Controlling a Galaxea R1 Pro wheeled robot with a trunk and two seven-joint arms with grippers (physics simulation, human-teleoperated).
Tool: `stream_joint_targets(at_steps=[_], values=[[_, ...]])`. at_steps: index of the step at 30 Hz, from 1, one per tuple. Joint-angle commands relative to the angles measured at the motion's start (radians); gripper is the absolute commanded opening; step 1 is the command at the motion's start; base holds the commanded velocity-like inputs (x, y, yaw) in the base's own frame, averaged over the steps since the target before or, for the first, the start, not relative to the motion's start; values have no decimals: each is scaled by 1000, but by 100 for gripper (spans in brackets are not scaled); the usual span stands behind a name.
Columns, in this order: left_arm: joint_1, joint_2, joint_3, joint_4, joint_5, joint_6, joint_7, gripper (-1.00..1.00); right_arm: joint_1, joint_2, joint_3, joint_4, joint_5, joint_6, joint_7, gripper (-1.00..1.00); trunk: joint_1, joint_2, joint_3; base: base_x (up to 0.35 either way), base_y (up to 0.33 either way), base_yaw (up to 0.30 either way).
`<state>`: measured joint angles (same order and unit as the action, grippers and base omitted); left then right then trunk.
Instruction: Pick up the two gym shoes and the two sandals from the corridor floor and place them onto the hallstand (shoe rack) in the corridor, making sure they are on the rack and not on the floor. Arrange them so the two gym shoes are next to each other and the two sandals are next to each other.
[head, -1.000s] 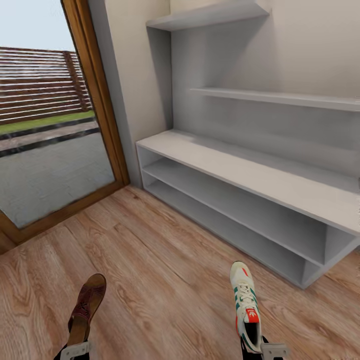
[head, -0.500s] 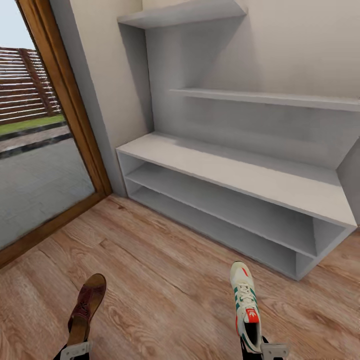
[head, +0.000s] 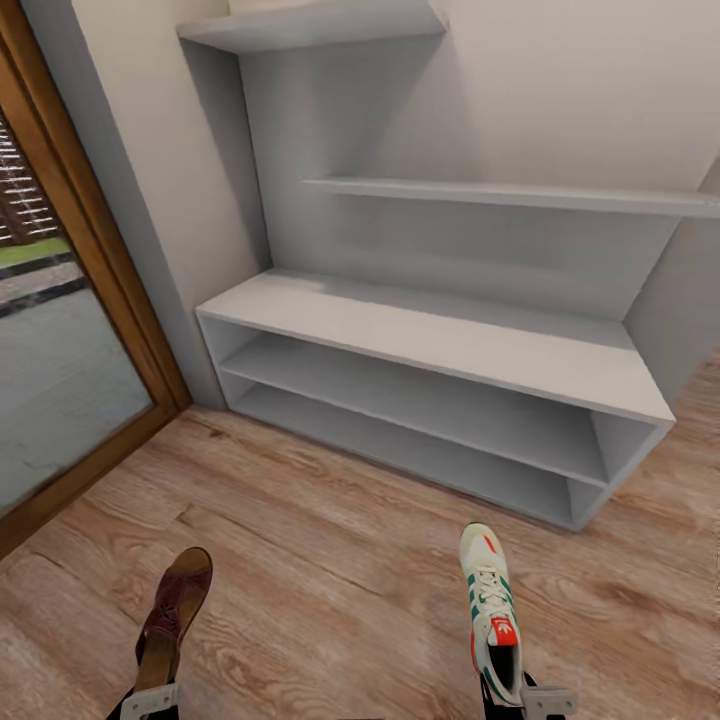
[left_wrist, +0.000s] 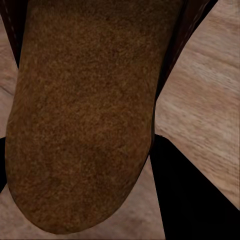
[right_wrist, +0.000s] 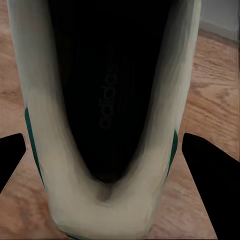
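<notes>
Facing the hallstand squarer now, sandal and sneaker still held.

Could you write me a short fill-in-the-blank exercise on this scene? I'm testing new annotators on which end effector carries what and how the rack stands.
1. The left end effector holds a dark-brown ____.
2. The right end effector holds a white gym shoe with ____ side stripes.
3. The hallstand has no ____ on its shelves yet.
4. The hallstand stands on the wood-grain ____.

Missing words: sandal; green; shoes; floor
</notes>
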<state>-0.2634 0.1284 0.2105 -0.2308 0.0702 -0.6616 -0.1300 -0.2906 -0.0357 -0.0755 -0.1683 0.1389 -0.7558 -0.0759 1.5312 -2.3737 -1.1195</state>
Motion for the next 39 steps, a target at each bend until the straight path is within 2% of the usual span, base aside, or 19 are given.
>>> stream_joint_targets(at_steps=[1,13,28,39], values=[[0,0,4,1,5,-1,-10,-100,-1,0,-7,1,11,-3,-4,-100,0,0,-1,0,304,-300],[0,0,4,1,5,-1,-10,-100,-1,0,-7,1,11,-3,-4,-100,0,0,-1,7,305,-300],[0,0,5,1,6,-1,-10,-100,-1,0,-7,1,11,-3,-4,-100,0,0,-1,131,310,-300],[0,0,5,1,7,-1,-10,-100,-1,0,-7,1,11,-3,-4,-100,0,0,-1,24,300,-300]])
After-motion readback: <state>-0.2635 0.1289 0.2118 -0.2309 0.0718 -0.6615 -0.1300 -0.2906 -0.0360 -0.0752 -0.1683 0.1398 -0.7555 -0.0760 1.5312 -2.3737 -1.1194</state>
